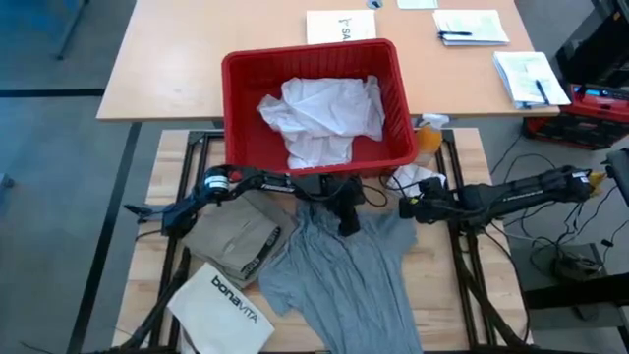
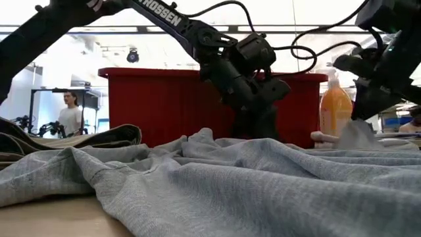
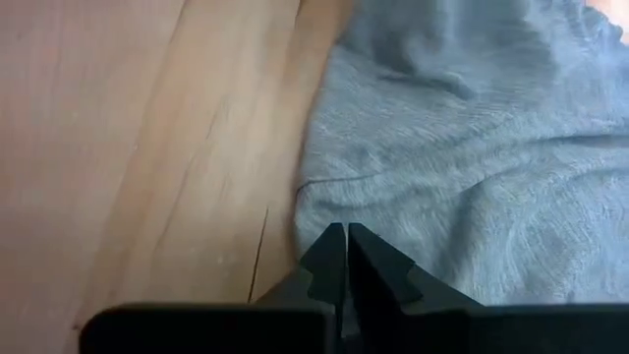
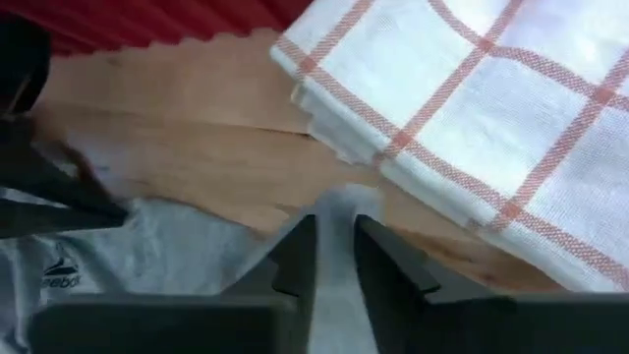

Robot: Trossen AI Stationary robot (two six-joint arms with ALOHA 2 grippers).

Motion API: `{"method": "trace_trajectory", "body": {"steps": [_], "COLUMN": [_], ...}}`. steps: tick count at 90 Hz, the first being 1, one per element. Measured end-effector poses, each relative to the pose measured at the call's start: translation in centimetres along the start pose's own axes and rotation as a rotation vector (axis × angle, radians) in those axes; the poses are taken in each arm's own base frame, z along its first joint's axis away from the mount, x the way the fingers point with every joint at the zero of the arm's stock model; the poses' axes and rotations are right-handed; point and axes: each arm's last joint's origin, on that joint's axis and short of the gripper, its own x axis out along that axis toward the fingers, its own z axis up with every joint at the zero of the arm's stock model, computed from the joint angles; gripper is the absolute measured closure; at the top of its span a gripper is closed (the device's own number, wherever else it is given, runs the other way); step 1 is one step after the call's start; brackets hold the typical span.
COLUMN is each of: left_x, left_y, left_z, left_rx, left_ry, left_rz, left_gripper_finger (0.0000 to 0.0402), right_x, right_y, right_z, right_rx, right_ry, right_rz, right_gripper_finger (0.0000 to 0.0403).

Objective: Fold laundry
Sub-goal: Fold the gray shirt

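Just in front of the red basket (image 1: 246, 118), the left end effector (image 1: 348, 218) is down on the collar end of the grey T-shirt (image 1: 344, 275). In its wrist view its two fingers (image 3: 324, 265) are pressed together at the shirt's edge, with grey fabric (image 3: 472, 177) lying past them and bare wooden table (image 3: 147, 147) alongside; whether cloth is caught between them cannot be told. The right end effector (image 1: 408, 207) is at the T-shirt's sleeve on the far side from the left one, with its fingers (image 4: 295, 256) closed to a narrow gap on a strip of the grey cloth (image 4: 147, 256). Just beyond these fingers lies a folded white cloth with orange checks (image 4: 472, 118) on the table.

The T-shirt spreads from both end effectors toward the table's near edge, wrinkled, and fills the foreground of the low view (image 2: 230, 191). Beside the left arm, on the side away from the right end effector, lies the khaki-tan piece (image 1: 231, 236), folded, touching the T-shirt's edge. Nearer the table's edge from it lies the stiff white bag (image 1: 221, 305). The white shirt (image 1: 319, 118) is crumpled inside the basket. An orange bottle (image 2: 335, 108) stands behind the right end effector, next to the basket. A person (image 2: 68, 115) stands far off in the room.
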Motion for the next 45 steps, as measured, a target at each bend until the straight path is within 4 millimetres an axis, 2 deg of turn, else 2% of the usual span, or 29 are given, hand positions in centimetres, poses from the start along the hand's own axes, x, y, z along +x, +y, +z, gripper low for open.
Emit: {"method": "trace_trajectory", "body": {"steps": [15, 25, 34, 45], "left_x": [0.0, 0.0, 0.0, 0.0], "left_y": [0.0, 0.0, 0.0, 0.0], "left_z": [0.0, 0.0, 0.0, 0.0], "left_rx": [0.011, 0.013, 0.015, 0.016], "left_ry": [-0.001, -0.002, -0.001, -0.003], "left_rz": [-0.001, -0.001, -0.001, 0.009], "left_gripper_finger": [0.0402, 0.0402, 0.0402, 0.0402], "right_x": [-0.7, -1.3, -1.2, -1.1], "right_y": [-0.2, 0.1, 0.3, 0.7], "right_z": [0.3, 0.4, 0.0, -1.5], "right_rx": [0.109, 0.115, 0.134, 0.058], "right_ry": [0.032, 0.099, 0.215, 0.398], "right_rz": [-0.047, -0.049, -0.056, -0.039], "right_gripper_finger": [0.0241, 0.0196, 0.0179, 0.0185]}}
